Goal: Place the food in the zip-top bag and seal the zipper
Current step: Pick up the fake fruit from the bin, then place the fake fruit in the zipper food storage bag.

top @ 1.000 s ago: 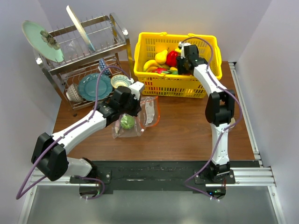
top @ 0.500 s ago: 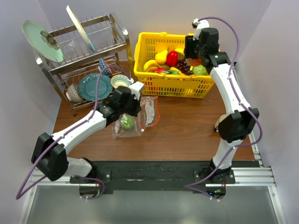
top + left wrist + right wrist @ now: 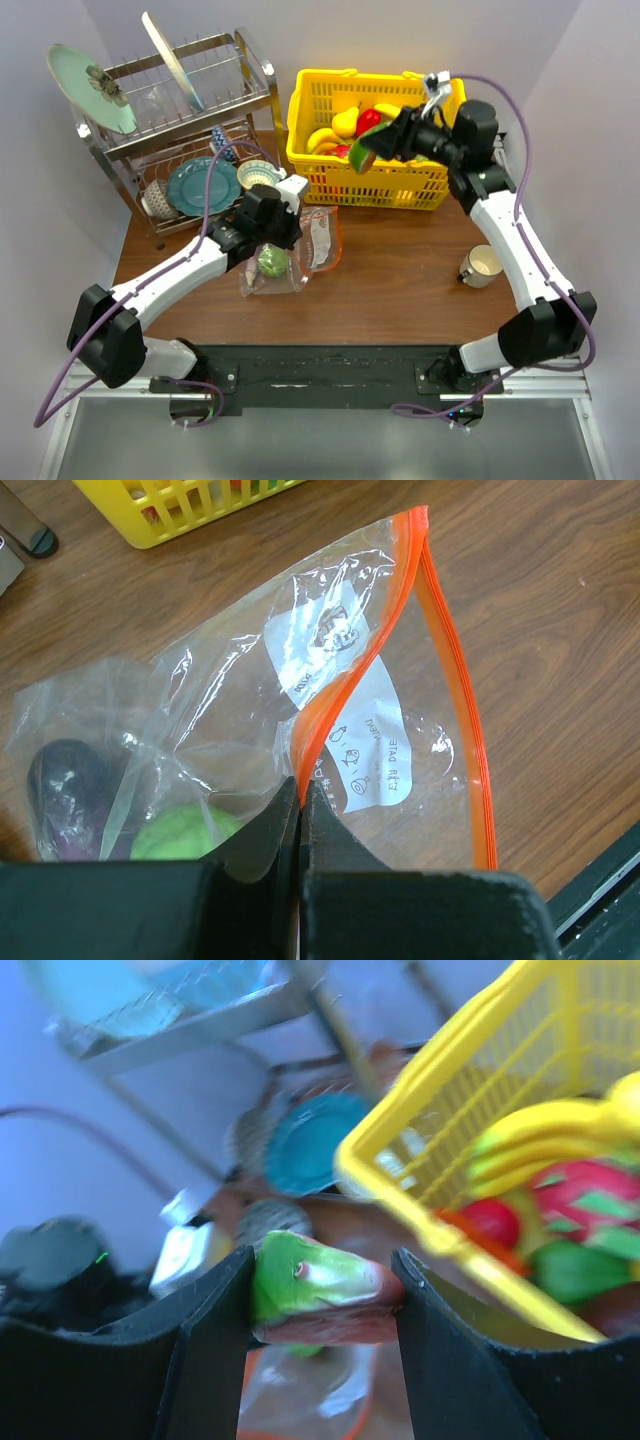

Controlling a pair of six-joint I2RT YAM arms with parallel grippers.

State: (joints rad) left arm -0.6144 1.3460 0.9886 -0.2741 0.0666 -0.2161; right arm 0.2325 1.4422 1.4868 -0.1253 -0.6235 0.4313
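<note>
The zip-top bag [image 3: 312,243] lies on the table with its mouth held open. My left gripper [image 3: 301,795] is shut on the near side of the red-orange zipper [image 3: 455,670]. Inside the bag [image 3: 350,670] lie a round green piece [image 3: 185,835] and a dark purple eggplant [image 3: 68,795]. My right gripper [image 3: 372,152] hangs in the air over the front wall of the yellow basket. It is shut on a green and red piece of food [image 3: 310,1280], which sits between both fingers. The bag [image 3: 320,1395] shows blurred below that piece.
The yellow lattice basket [image 3: 330,185] at the back holds more plastic fruit. A metal dish rack [image 3: 180,130] with plates and bowls stands at the back left. A mug [image 3: 481,265] stands on the table at the right, under the right arm.
My right arm has lifted out of the basket with the green and red piece and swung it left, toward the bag. The left arm and the bag have stayed still.
</note>
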